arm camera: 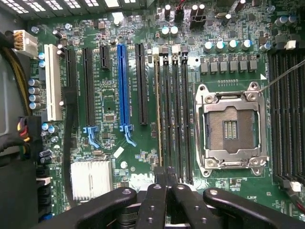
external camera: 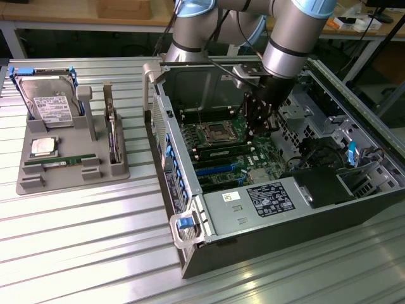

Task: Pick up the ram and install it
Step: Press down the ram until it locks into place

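Observation:
The ram (external camera: 60, 163), a long thin green stick with a white label, lies flat in the front groove of the grey tray (external camera: 69, 180) at the exterior view's left. My gripper (external camera: 258, 126) hangs inside the open computer case (external camera: 190, 250), above the motherboard (external camera: 221, 142) and far from the tray. In the wrist view the gripper (arm camera: 167, 175) is shut with nothing between its black fingers (arm camera: 157, 200). It hovers over one end of the black memory slots (arm camera: 176, 114) beside the empty processor socket (arm camera: 231, 129). A thin greenish strip (arm camera: 157, 109) stands edge-on in the outermost slot.
The tray also holds a hard drive (external camera: 49, 101), a square silver processor chip (external camera: 43, 146) and an upright card with a metal bracket (external camera: 112, 136). The case's walls, a drive cage (external camera: 329, 136) and cables (external camera: 354, 158) surround the motherboard. More slots run at the far side of the socket (arm camera: 286, 109).

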### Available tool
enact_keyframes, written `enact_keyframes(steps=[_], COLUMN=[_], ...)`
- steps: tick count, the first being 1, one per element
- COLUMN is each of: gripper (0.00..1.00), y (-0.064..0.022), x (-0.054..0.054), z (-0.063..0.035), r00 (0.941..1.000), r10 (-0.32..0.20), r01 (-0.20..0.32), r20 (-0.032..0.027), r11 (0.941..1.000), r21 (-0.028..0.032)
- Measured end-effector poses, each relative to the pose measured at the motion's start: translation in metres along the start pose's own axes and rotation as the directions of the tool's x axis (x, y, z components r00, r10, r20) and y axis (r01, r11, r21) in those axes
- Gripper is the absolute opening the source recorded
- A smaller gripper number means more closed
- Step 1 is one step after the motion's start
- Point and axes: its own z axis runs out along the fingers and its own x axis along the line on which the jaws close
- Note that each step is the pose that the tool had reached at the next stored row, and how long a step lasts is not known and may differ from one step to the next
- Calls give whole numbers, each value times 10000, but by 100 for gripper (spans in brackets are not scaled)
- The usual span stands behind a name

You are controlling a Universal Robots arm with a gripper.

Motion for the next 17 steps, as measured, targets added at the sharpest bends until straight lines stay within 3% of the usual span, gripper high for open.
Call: enact_keyframes(steps=[10,11,12,17], gripper=[11,11,11,11], y=[-4,-8,-9,-10], x=[-7,-13,-14,-17], z=[93,173,193,207], r00=[10000,10000,10000,10000], r10=[1,0,0,0], r01=[-1,0,0,0], r20=[0,-9,-18,-1], r11=[10000,10000,10000,10000], r21=[0,-1,-5,0])
